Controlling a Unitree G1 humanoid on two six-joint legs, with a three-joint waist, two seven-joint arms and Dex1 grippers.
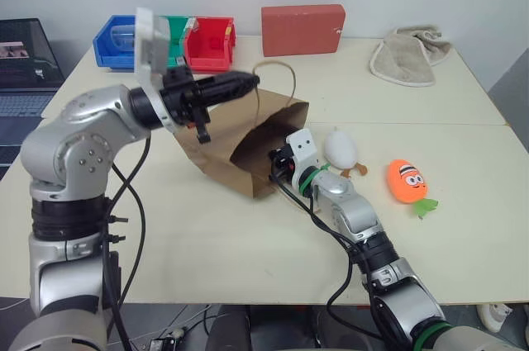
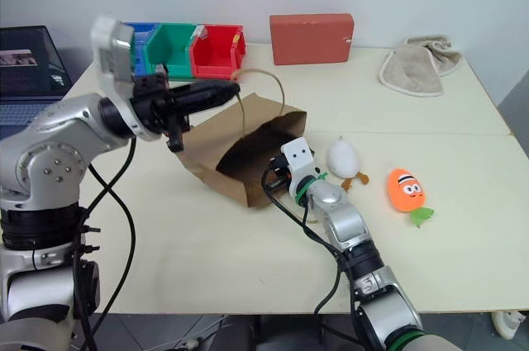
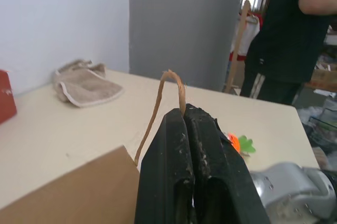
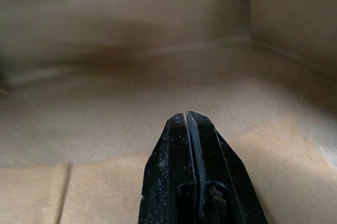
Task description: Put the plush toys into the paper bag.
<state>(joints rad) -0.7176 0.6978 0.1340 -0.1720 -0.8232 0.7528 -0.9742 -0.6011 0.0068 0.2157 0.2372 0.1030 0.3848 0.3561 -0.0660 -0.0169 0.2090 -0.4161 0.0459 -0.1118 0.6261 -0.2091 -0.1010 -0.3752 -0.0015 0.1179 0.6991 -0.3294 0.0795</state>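
Both tools closed: left tool (image 3: 185,116) pinches the paper bag (image 1: 248,140) handle (image 3: 171,89), right tool (image 4: 188,121) reaches inside.

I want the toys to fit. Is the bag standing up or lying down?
Lying down: the paper bag rests on its side on the table, mouth open.

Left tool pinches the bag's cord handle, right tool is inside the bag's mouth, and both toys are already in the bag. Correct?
Not quite. The bird and carrot lie on the table beside the bag, as the left eye view shows. The rest stands.
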